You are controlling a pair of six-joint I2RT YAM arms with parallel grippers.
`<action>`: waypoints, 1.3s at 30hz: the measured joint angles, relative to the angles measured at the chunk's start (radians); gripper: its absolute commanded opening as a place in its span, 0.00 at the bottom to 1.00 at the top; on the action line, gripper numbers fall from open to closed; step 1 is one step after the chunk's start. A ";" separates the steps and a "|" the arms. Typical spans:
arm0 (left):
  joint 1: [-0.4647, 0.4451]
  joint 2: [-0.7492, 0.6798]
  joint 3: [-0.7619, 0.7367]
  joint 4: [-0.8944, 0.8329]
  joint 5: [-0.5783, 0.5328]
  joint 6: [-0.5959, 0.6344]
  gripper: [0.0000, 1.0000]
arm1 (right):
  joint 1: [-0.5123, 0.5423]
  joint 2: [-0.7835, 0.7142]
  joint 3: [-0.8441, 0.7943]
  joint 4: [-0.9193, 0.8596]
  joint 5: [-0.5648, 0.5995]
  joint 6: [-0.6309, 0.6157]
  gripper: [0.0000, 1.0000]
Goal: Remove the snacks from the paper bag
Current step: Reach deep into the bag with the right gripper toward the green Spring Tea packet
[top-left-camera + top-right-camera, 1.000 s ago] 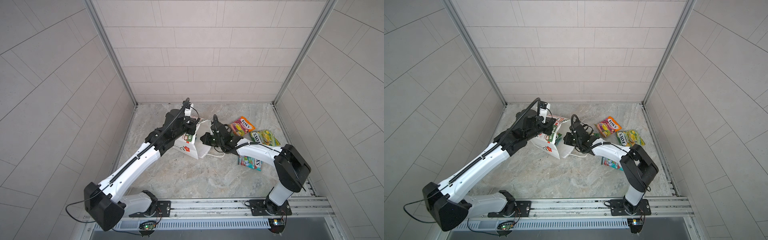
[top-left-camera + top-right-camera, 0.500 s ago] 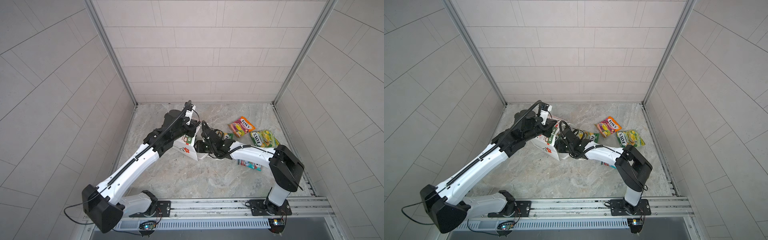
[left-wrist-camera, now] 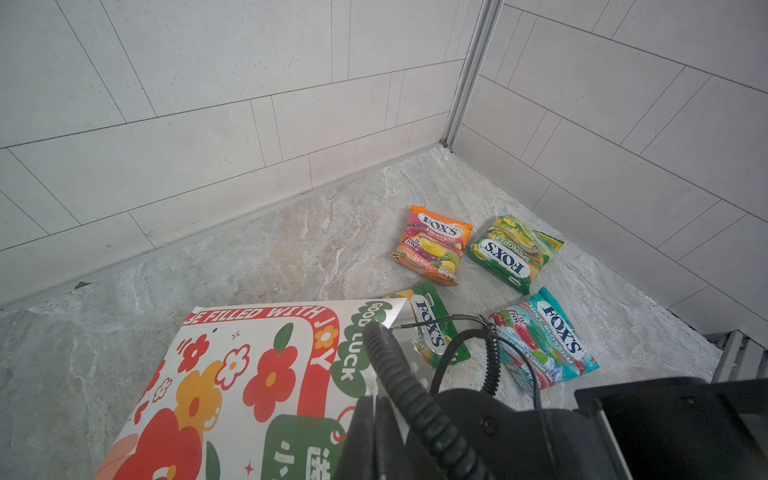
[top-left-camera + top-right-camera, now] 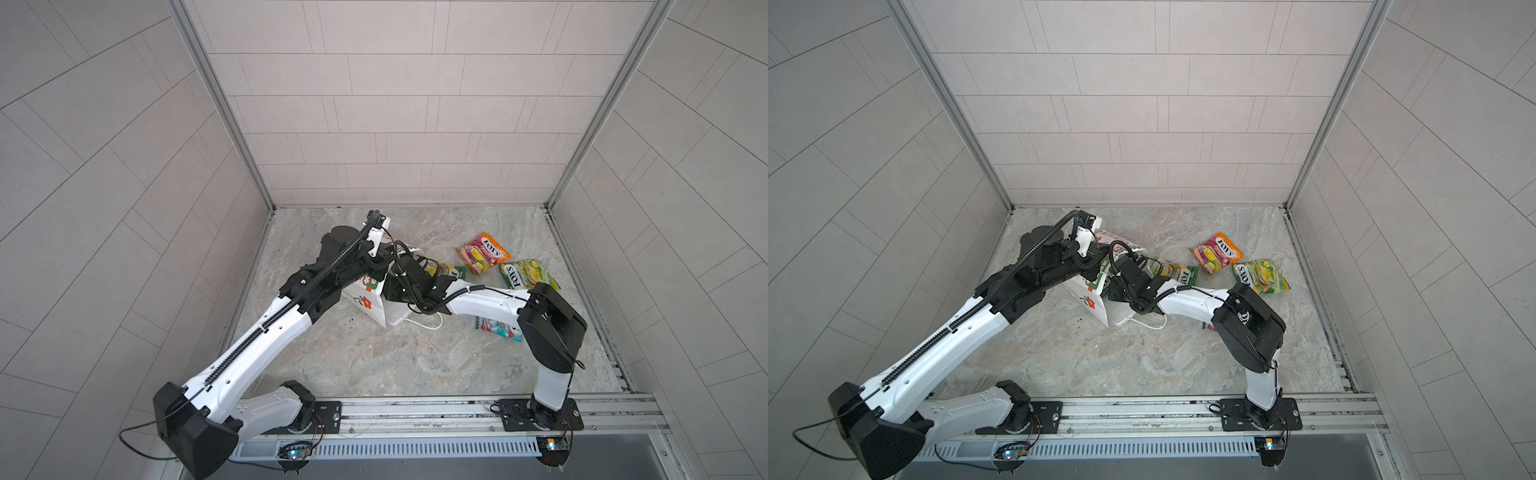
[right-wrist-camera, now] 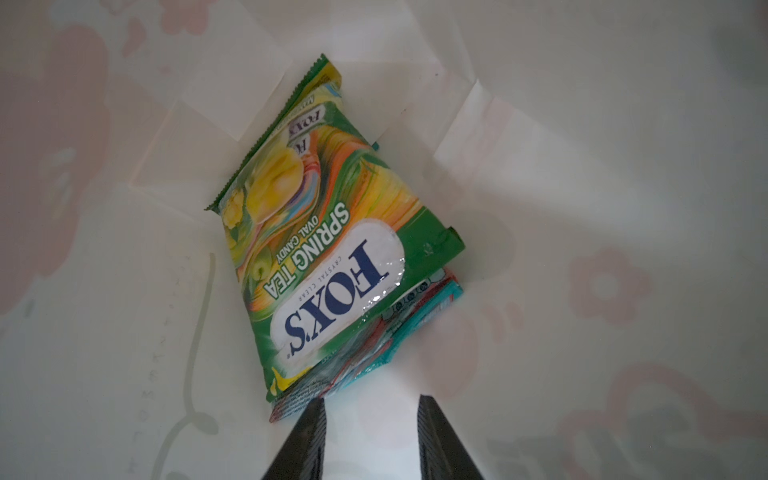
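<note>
Hovering parted and empty in the paper bag (image 4: 374,311) the left gripper (image 3: 376,415) clamps, the right gripper (image 5: 371,405) faces a green pouch (image 5: 328,249), likely light and slick, best pinched by its seam.

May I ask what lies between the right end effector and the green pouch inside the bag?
Right wrist view: the edge of the teal pouch beneath it.

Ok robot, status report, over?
Left pincer shut on bag rim. Right pincer open inside, short of green pack lying on teal pack. Four packs out. Nothing blocking.
</note>
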 measured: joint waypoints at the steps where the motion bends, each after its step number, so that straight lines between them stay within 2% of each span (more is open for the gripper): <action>1: 0.000 0.000 -0.002 0.005 0.000 -0.004 0.00 | 0.000 0.006 0.000 0.008 0.000 0.008 0.33; 15: 0.000 -0.004 -0.050 0.089 -0.040 -0.080 0.00 | 0.000 0.074 0.004 0.162 0.016 0.162 0.35; 39: 0.008 -0.013 -0.054 0.124 -0.040 -0.104 0.00 | 0.010 0.170 0.126 0.152 0.082 0.243 0.37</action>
